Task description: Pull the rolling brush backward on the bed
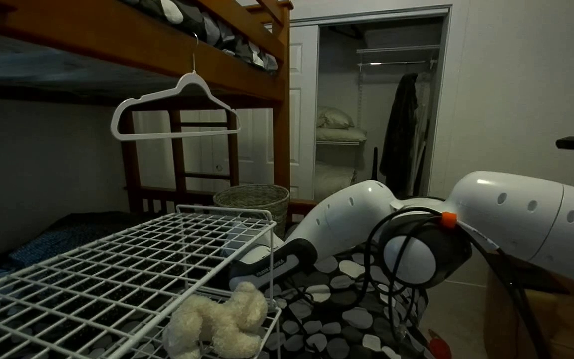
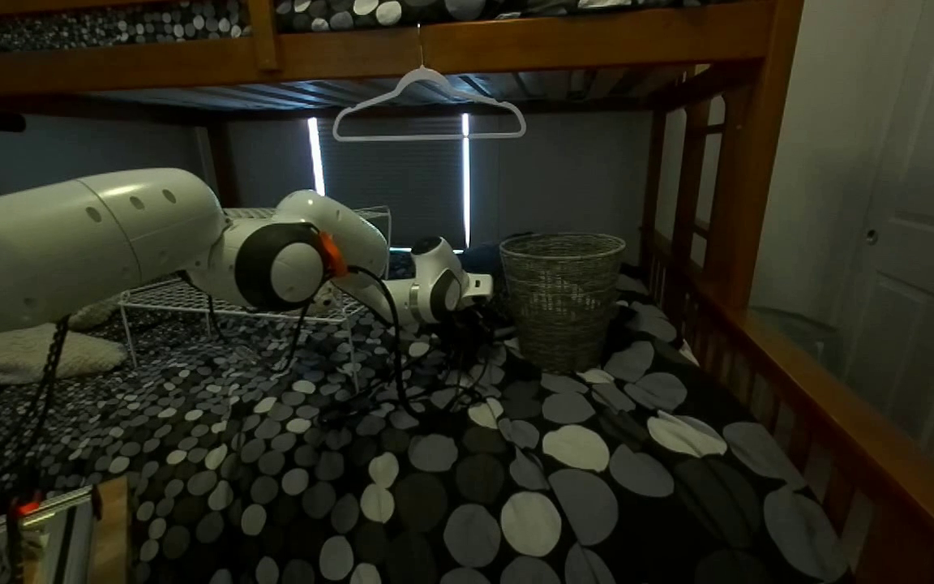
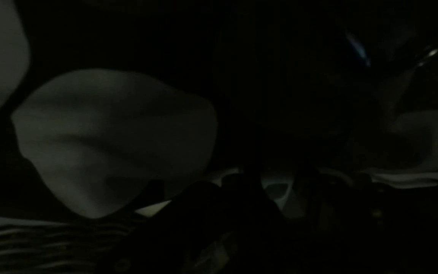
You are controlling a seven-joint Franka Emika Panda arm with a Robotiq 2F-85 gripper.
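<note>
The bed has a black cover with grey and white oval spots, seen in both exterior views. My gripper reaches low over this cover, beside the wicker basket; the picture there is very dark. Its dark finger shapes stand at the bottom of the wrist view, and the jaws are partly open. Among them shows a pale piece with a rounded dark opening; whether it is gripped or belongs to the rolling brush, I cannot tell. No rolling brush is recognisable elsewhere. In an exterior view the wire rack and arm hide the gripper.
The wicker basket stands right by the gripper. A white wire rack holds a cream plush toy. Overhead, a white hanger hangs from the upper bunk beam. A wooden rail borders the bed.
</note>
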